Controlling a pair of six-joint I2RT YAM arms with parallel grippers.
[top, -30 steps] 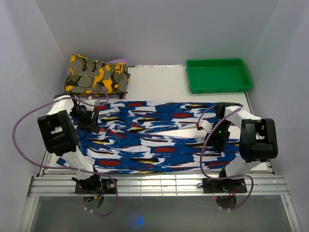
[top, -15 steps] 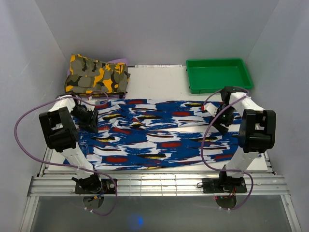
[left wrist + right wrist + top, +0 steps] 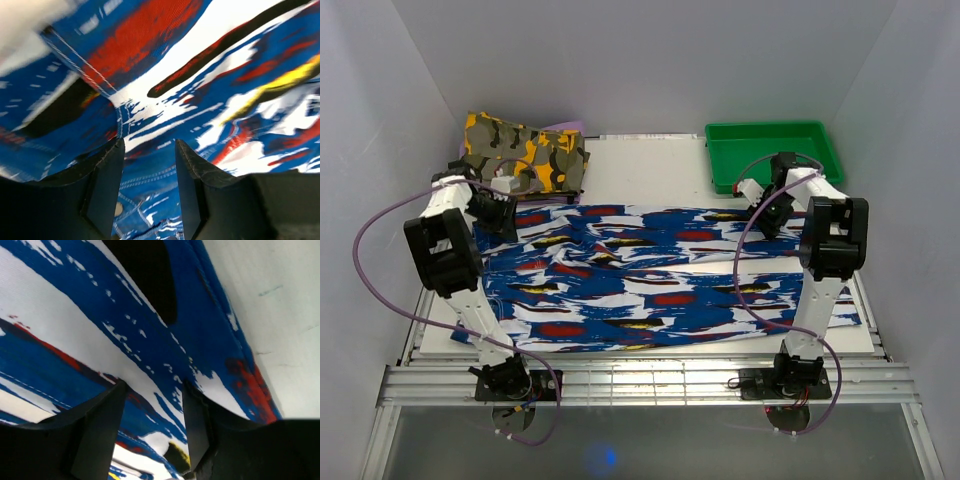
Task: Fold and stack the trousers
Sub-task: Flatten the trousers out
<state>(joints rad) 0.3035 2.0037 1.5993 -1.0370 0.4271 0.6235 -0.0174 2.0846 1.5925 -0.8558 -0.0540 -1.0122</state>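
I'm running this from afar in what looks like a lab test cell: plain white walls (image 3: 650,60) box in a white table (image 3: 640,175) on the left, right and far sides. A left arm (image 3: 445,260) and a right arm (image 3: 830,240) stand on an aluminium rail (image 3: 650,385) at the near edge, trailing purple cables (image 3: 357,250).

The white table (image 3: 640,170) bears trousers (image 3: 650,280), camouflage garment (image 3: 520,155), green tray (image 3: 775,155).

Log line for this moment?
step: reach far edge | trousers: spread out | left gripper: open, far-left corner | right gripper: open, far-right corner
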